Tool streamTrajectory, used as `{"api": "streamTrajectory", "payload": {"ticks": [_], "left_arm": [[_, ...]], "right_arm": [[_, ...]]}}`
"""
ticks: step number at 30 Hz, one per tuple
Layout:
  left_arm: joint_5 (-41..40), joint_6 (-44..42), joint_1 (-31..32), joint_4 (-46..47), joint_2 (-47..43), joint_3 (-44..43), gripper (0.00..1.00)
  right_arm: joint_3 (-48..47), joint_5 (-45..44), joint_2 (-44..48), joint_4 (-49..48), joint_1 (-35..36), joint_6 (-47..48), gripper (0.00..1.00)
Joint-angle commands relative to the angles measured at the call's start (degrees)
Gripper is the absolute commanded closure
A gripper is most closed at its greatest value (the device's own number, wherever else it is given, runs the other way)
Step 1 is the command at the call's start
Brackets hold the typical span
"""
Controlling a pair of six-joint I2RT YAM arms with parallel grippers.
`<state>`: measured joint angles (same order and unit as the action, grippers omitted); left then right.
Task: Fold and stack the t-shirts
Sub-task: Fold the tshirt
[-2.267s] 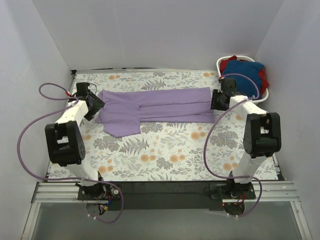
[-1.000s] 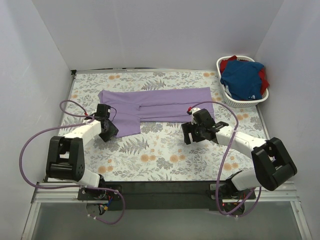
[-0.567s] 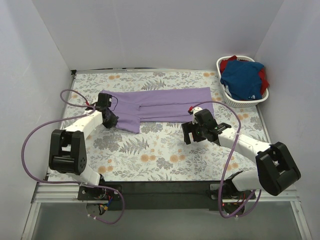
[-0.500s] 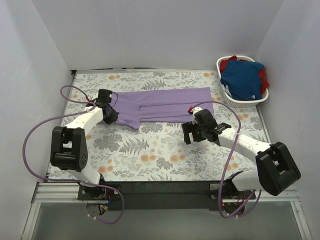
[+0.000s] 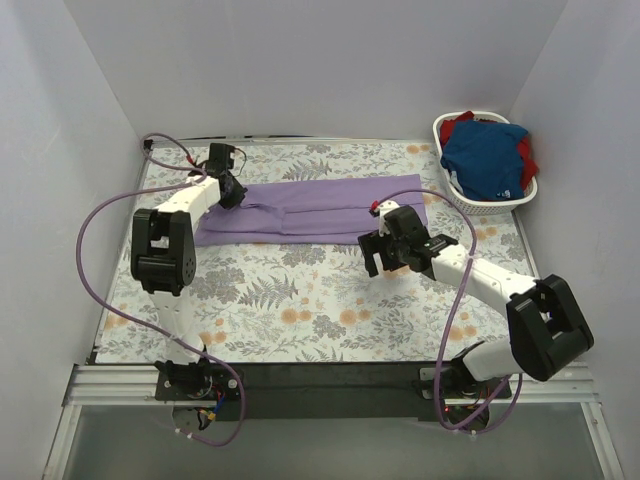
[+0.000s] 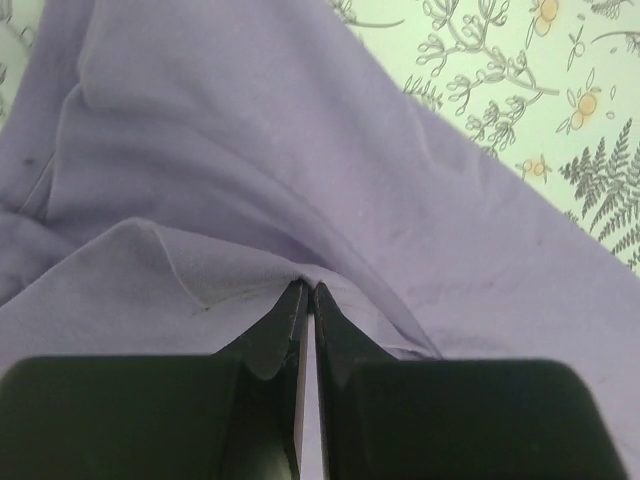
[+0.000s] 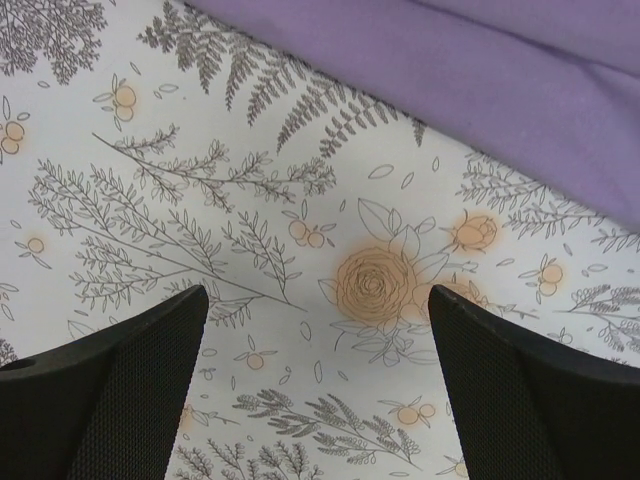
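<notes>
Cloth of the lavender t-shirt (image 5: pixel 320 205), spread across the far middle, sits pinched in my left gripper (image 6: pixel 307 292); I'd lay that flap flat before releasing. My right gripper (image 7: pixel 318 300) gapes empty near its right end.

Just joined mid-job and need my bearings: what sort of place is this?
Probably an enclosed robot test cell staged for laundry: plain white walls, a floral-covered table with a lavender t-shirt spread out, a white laundry basket.

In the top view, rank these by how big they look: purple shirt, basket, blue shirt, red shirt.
1. Purple shirt
2. Basket
3. Blue shirt, nearly filling the basket
4. Red shirt, mostly hidden
</notes>
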<state>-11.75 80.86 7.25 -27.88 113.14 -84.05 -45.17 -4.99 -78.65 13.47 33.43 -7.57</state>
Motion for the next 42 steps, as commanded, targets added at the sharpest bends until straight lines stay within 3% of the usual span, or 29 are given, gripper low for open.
{"api": "streamTrajectory", "payload": {"ticks": [1, 12, 20, 33, 42], "left_arm": [[-2.23, -1.93, 0.14, 1.86, 1.28, -4.62, 1.0], [-3.37, -2.29, 0.14, 6.87, 3.67, -10.87, 1.0], [-3.1, -2.9, 0.14, 14.95, 1.46, -5.96, 1.0], [-5.92, -4.22, -0.13, 18.74, 6.04, -6.56, 1.0], [-5.83, -4.39, -0.65, 19.18, 7.18, -6.92, 0.99]], "right_arm": [[-4.75, -0.9, -3.42, -2.22, 0.23, 3.34, 0.03], [-18.54, -2.56, -15.12, -4.24, 0.23, 13.02, 0.04], [-24.09, -1.25, -22.41, -7.23, 0.23, 16.62, 0.04], [-33.75, -8.71, -35.42, -11.45, -0.73, 23.48, 0.04], [-35.51, -11.53, -38.15, -12.86, -5.21, 24.27, 0.05]]}}
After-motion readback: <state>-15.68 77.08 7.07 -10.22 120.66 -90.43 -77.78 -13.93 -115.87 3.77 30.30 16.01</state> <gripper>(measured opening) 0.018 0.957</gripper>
